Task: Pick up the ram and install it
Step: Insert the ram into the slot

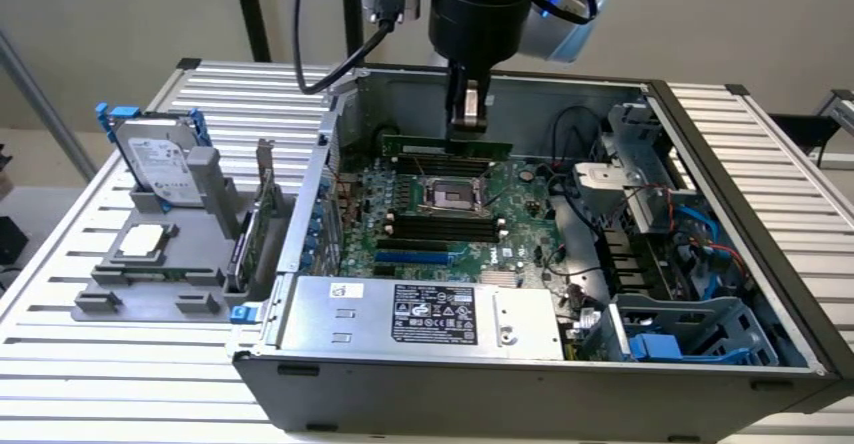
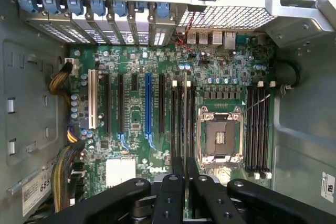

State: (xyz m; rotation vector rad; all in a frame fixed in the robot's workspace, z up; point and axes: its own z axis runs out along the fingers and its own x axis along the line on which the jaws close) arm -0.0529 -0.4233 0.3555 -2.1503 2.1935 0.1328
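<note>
A: Where is the ram (image 1: 447, 148) at this moment?

B: It is in the gripper (image 1: 465, 126). The fingers are closed narrow on its upper edge, about at the middle. The green stick hangs level inside the open computer case (image 1: 534, 394).

A: Over which part of the case does it hang?

B: It hangs over the far part of the motherboard (image 1: 521, 226), behind the CPU socket (image 1: 451, 196) as the exterior view sees it. In the wrist view the ram (image 2: 185, 114) appears as a thin edge coming out between the fingers of the gripper (image 2: 185, 165). This edge runs in line with the long black slots (image 2: 177, 124) just beside the CPU socket (image 2: 219, 135).

A: Does it sit in a slot already?

B: No, not yet. The lower edge is still well above the board.

A: And what stands around?

B: More long black slots (image 1: 441, 227) lie on the near side of the socket. The power supply (image 1: 414, 314) sits at the near wall of the case. At the exterior view's left, on the desk (image 1: 80, 374), a grey holder (image 1: 147, 294) carries a hard drive (image 1: 158, 169) standing upright.
</note>
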